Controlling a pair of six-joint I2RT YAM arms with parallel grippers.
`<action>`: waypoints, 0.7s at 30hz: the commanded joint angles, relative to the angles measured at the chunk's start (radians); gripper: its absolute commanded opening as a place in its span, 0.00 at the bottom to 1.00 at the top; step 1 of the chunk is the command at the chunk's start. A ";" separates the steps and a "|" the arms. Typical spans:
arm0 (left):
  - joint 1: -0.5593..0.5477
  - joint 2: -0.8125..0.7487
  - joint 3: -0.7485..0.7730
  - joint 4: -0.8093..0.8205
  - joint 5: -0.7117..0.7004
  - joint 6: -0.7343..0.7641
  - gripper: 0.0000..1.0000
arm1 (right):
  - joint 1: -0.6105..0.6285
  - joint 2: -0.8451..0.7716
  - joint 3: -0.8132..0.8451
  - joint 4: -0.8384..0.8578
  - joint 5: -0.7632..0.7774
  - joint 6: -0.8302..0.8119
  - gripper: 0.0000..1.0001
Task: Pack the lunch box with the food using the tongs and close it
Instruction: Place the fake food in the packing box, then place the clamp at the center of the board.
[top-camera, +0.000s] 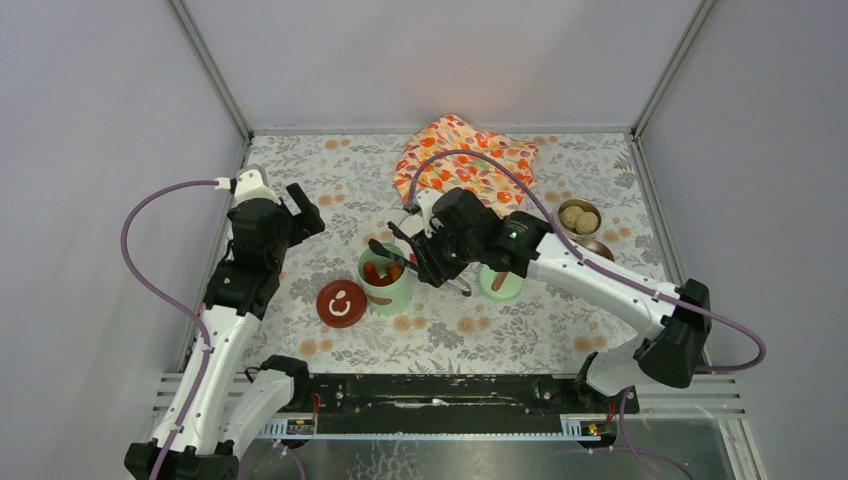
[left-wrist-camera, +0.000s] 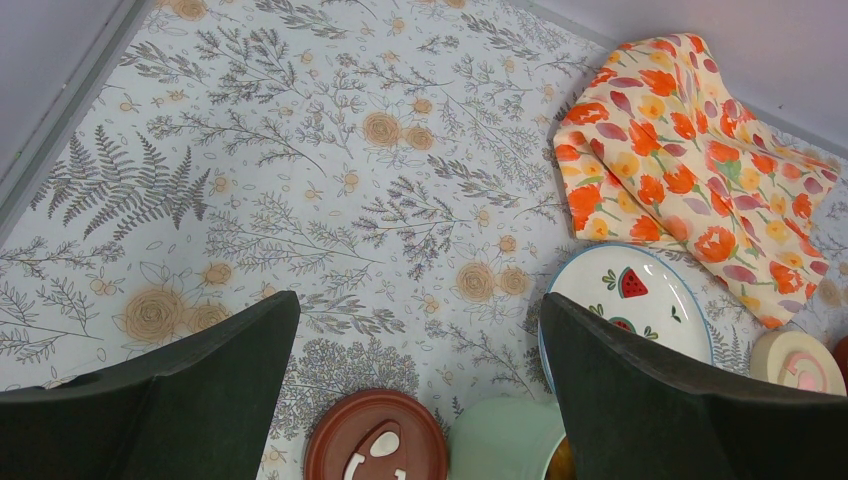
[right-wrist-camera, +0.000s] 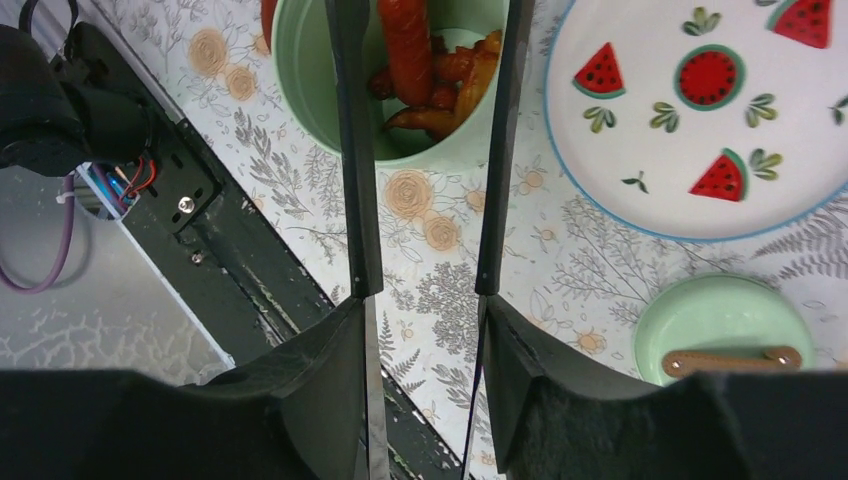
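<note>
Step looks like dropping fried chunks (right-wrist-camera: 410, 40) into the mint-green pot (right-wrist-camera: 300, 100): keep the tongs (right-wrist-camera: 358, 150) inside the rim, let the arms spread, then lift straight up. R gripper (right-wrist-camera: 422, 320) clamps them, arms approx half apart over the pot at 12 o'clock, nothing visibly pinched, tips off-frame. In top view, pale balls (top-camera: 578, 217) sit at pot's 3 o'clock.
</note>
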 joint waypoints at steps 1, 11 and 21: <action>0.009 -0.003 -0.008 0.061 0.005 0.009 0.98 | 0.007 -0.100 -0.020 0.045 0.121 0.026 0.50; 0.009 -0.006 -0.007 0.061 0.008 0.008 0.98 | -0.065 -0.284 -0.189 -0.008 0.408 0.165 0.49; 0.008 -0.019 -0.005 0.062 0.011 0.008 0.98 | -0.161 -0.506 -0.524 -0.037 0.634 0.439 0.45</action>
